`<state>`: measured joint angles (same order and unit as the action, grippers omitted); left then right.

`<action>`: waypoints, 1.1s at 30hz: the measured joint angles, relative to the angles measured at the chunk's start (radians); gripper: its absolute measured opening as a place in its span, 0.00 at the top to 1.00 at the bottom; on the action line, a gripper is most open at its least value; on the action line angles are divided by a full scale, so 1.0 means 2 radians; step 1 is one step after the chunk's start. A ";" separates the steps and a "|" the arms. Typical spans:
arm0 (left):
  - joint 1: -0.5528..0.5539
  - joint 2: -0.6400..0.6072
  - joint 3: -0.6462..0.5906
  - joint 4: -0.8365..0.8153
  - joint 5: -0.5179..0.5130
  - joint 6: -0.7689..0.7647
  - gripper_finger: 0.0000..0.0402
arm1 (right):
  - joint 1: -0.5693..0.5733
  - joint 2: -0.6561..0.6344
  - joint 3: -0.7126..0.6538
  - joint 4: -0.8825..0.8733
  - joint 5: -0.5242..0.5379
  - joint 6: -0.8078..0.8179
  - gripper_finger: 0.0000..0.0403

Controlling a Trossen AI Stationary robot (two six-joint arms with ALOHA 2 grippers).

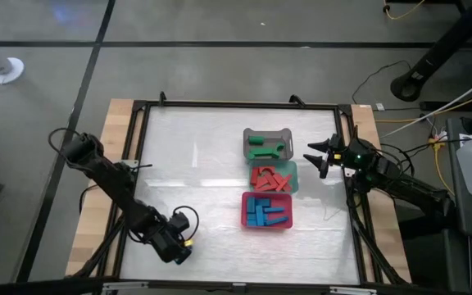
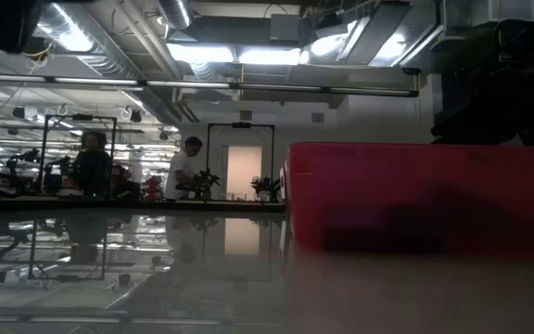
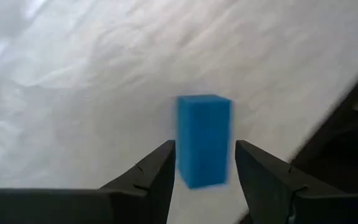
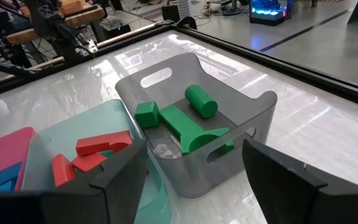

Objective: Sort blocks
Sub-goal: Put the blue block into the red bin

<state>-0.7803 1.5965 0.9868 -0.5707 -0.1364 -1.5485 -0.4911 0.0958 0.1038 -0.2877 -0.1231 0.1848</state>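
Note:
A blue block (image 3: 204,140) lies on the white table top at the near left, and my left gripper (image 3: 204,168) hides it in the high view. My left gripper (image 1: 179,248) is open, with one finger on either side of the block and a narrow gap showing on each side. My right gripper (image 1: 319,157) is open and empty just right of the trays, also seen in its wrist view (image 4: 194,174). Green blocks (image 4: 188,118) lie in the grey tray (image 1: 267,143). Red blocks (image 4: 95,152) lie in the teal tray (image 1: 292,182). Blue blocks (image 1: 265,211) lie in the red tray (image 1: 244,215).
The three trays stand in a row from far to near, right of the table's middle. The red tray (image 2: 415,195) fills the right of the low view. A black frame (image 1: 138,164) runs round the table. People stand in the room behind (image 2: 188,167).

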 joint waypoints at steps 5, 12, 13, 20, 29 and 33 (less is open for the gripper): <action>0.001 0.022 0.000 0.009 0.001 0.002 0.62 | 0.000 0.000 0.000 0.000 0.000 0.000 0.34; 0.001 0.031 0.000 0.016 0.030 0.007 0.62 | 0.000 0.000 0.000 0.000 0.000 0.000 0.34; 0.002 0.031 0.000 0.017 0.036 0.015 0.61 | 0.000 0.000 0.000 0.000 0.000 0.000 0.34; 0.002 0.031 0.000 0.016 0.046 0.019 0.50 | 0.000 0.000 0.000 0.000 0.000 0.000 0.34; 0.002 0.043 0.000 0.044 0.029 0.025 0.40 | 0.000 0.000 0.000 0.000 0.000 0.000 0.34; 0.002 0.068 0.000 0.042 0.028 0.042 0.40 | 0.000 0.000 0.000 0.000 0.000 0.000 0.34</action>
<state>-0.7769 1.7329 0.9871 -0.4867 -0.0801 -1.4641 -0.4911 0.0959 0.1040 -0.2878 -0.1234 0.1845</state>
